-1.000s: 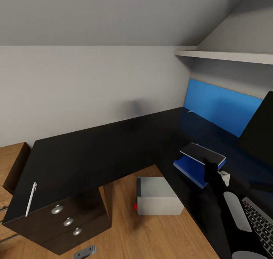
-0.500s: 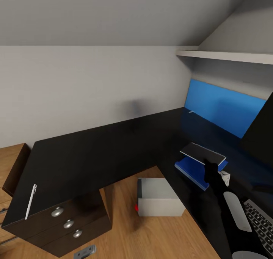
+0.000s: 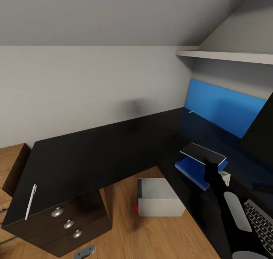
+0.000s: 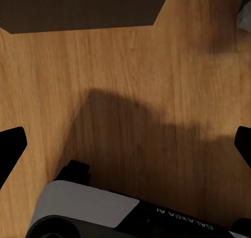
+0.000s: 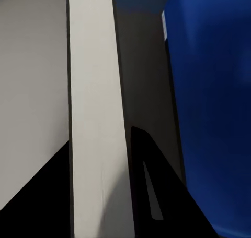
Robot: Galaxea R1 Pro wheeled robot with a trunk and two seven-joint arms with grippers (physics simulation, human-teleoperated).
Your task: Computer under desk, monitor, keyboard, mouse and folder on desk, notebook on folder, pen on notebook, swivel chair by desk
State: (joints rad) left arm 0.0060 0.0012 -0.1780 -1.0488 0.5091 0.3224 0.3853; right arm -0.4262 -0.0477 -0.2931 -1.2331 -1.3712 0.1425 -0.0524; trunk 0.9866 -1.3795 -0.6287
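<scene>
Nothing on the desk (image 3: 94, 153) has shifted in the last half second; a second ago the view sat slightly differently, a small camera swing and no more. The right arm stays stretched forward over the desk's right wing, its black forearm rising from the lower right corner, and its gripper (image 3: 211, 167) is at the near edge of the notebook (image 3: 202, 153). That notebook, a thin dark slab with a pale edge, lies tilted on the folder (image 3: 193, 170), one side raised off the flat bright blue cover. In the right wrist view the notebook's pale edge (image 5: 97, 118) runs as a long smooth band close before the camera, with blue beside it; the fingers appear closed on it, holding it.

The left gripper (image 4: 125, 144) hangs low over the wooden floor (image 4: 125, 66), its two black fingertips (image 4: 10, 144) spread wide apart at the picture's sides with nothing between them.

The desk top is glossy black and L-shaped, with a bright blue back panel (image 3: 223, 109). The pen (image 3: 30, 199), a thin white stick, lies at the far left end of the top, above a dark drawer unit (image 3: 68, 221) with round metal knobs. The computer (image 3: 159, 201), a boxy silver-grey case, stands on the floor in the desk's inner corner. The keyboard (image 3: 261, 225) shows at the lower right, and the dark monitor (image 3: 261, 137) at the right edge.
</scene>
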